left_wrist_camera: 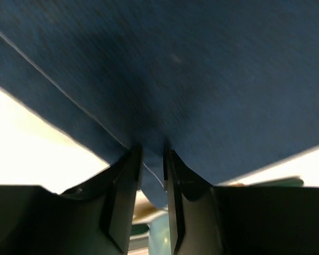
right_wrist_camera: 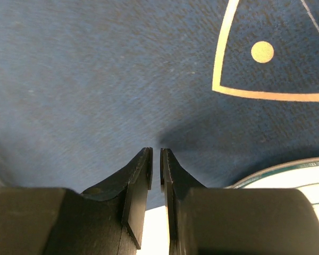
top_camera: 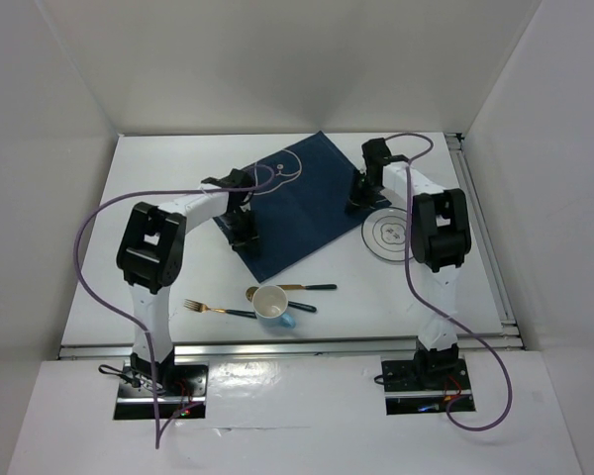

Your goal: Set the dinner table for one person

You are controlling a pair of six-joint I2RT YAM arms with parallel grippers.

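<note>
I've got my left gripper (left_wrist_camera: 151, 154) and right gripper (right_wrist_camera: 154, 153) both partly open over the blue placemat (top_camera: 297, 208), toward the far edge of the dinner table (top_camera: 158, 183).

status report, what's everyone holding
left gripper closing over mat, left edge. right gripper slightly open near its right edge. mat askew on table. plate close by right gripper; cup, cutlery near front.
</note>
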